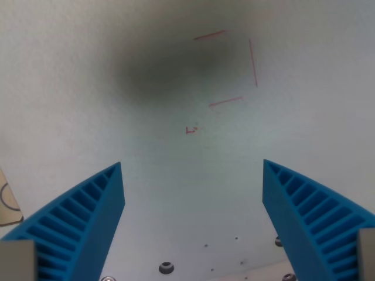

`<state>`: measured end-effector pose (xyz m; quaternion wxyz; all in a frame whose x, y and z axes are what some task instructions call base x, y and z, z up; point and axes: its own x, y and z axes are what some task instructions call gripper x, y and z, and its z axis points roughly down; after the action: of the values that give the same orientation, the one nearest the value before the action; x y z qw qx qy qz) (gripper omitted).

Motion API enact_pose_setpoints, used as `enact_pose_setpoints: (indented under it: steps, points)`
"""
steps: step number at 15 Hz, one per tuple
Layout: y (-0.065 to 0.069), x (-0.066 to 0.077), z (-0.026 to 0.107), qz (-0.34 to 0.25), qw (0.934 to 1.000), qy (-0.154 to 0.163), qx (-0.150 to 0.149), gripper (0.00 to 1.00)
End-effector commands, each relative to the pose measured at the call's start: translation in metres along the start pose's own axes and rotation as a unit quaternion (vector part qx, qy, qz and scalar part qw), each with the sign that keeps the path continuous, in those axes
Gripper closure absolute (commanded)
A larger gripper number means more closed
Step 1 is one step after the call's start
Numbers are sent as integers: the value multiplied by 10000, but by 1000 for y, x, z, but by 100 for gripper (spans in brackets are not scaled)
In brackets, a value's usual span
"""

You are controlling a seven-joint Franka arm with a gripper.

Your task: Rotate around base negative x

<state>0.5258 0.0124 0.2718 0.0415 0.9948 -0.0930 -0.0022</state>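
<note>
Below the wrist camera spreads a pale worktop [70, 88] with thin red marker lines [253, 61] and a dark soft shadow [158, 73]. No container shows. The pincer [193, 193] is spread wide, its blue ribbed fingers [88, 222] holding nothing; the task is a pure arm rotation, so nothing needs gripping. Small screws [166, 268] sit near the bottom edge.

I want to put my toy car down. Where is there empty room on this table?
Most of the table is bare. The widest patch lies between the two blue fingers of the open gripper, up to the red lines. The wrist view's left is bare too, above the tan card. The bottom edge is busier, with small screws.
</note>
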Motion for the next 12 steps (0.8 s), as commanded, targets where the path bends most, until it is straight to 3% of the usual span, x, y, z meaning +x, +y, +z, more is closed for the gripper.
enact_pose_setpoints:
  steps: [1,12]
  points:
    - [-3,-1,-2,108,9952,176,-957,0]
    - [-3,-1,-2,113,9869,285,-1584,0]
